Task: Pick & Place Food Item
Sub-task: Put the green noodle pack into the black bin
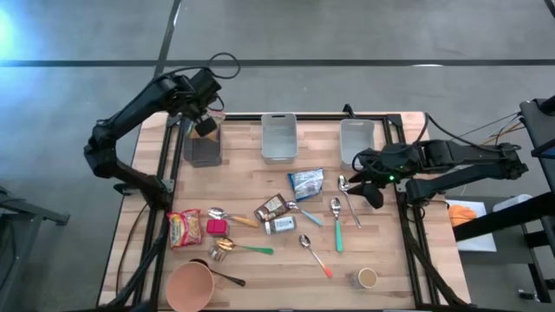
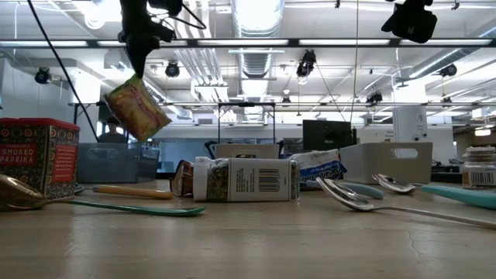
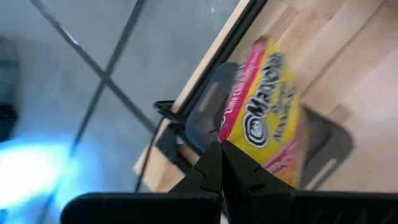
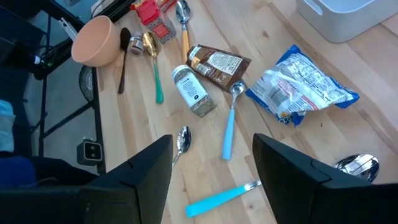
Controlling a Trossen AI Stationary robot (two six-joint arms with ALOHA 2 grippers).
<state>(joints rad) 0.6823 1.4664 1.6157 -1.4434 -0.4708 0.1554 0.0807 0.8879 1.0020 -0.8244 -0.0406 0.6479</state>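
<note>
From above, the left claw [image 1: 205, 120] hangs over the dark bin [image 1: 204, 149] at the bench's [image 1: 251, 217] far-left corner. Low down — the yellow packet [image 2: 137, 108] dangles tilted, clenched. Left wrist: bin directly below. Right claw [image 4: 211, 174] waits, released.

Three bins line the table's upper edge in the high view: one dark [image 1: 205, 149] and two pale [image 1: 278, 137] [image 1: 356, 139]. Below them lie seven spoons, four food packets, counting the yellow packet [image 1: 206, 125] at upper left, two spice jars [image 1: 279, 225], one red tin [image 1: 216, 227], one pink bowl [image 1: 190, 286] and one small cup [image 1: 367, 277].
</note>
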